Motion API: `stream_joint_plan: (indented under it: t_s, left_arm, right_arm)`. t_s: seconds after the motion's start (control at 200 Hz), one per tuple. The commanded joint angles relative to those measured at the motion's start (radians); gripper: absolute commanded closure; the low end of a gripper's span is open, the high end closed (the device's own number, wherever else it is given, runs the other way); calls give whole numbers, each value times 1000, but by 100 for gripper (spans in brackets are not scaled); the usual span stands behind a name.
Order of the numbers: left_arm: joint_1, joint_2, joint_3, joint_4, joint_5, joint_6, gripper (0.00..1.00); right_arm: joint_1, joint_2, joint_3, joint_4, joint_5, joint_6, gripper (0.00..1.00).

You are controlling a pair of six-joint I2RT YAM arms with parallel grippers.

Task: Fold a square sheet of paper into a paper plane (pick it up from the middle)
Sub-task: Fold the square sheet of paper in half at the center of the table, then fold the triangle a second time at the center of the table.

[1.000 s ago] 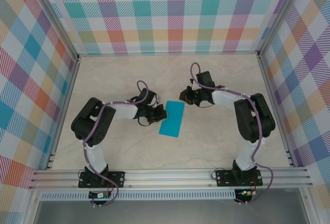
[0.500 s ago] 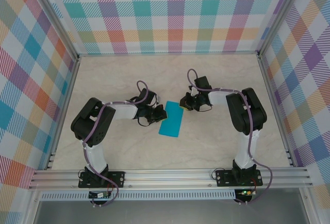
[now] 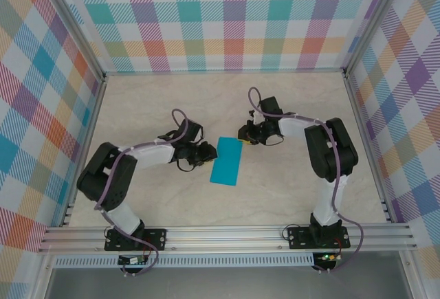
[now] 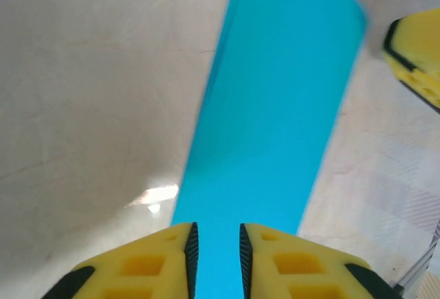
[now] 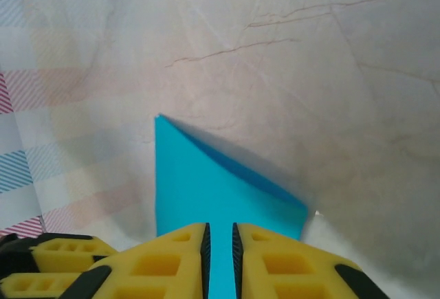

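The square sheet of paper (image 3: 227,160) lies on the table as a narrow teal-blue strip, folded over. My left gripper (image 3: 208,153) sits low at its left long edge. In the left wrist view its yellow jaws (image 4: 216,244) stand a little apart, with the paper (image 4: 275,106) showing flat through the gap. My right gripper (image 3: 244,136) is at the strip's far right corner. In the right wrist view its jaws (image 5: 220,244) leave only a narrow gap over the paper (image 5: 206,189), whose far edge lifts slightly and casts a shadow.
The pale marble-look table (image 3: 289,189) is boxed in by checked walls and aluminium rails, with a rail along the near edge (image 3: 227,234). The other arm's yellow finger (image 4: 416,58) shows at the strip's far end.
The left jaws have parted and that arm has stretched out a little higher and further left. The right gripper has come down onto the strip's far corner and its jaws have eased apart slightly. The paper has shifted slightly left and nearer.
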Motion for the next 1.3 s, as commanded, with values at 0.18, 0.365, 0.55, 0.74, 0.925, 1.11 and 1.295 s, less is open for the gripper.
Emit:
stream_joint_plan:
  t_s: [0.18,0.365,0.55,0.74,0.925,1.11,1.295]
  left_arm:
    - [104,-154,-50,-64,15,-6,60]
    - [136,-95,-71,22,138,-21,52]
    - [136,-37,-62,64,183,-35,49]
    - [136,-12,-55,62,201,-27,48]
    - [132,14,-46,80,222,-28,48]
    - [122,36,-30,80,236,-21,47]
    - [110,57,-11,76,242,-18,46]
  right_arm:
    - [44,-234,-201,29,54,127,70]
    - [128,-252,-283,79,38,223,64]
    - [190,-227,-293,81,88,260,63]
    - [190,-217,-302,49,133,264,64]
    - [190,-200,-303,61,122,259,64]
    - [190,-172,-307,59,126,252,64]
    - [191,-150,-318,34,153,240,65]
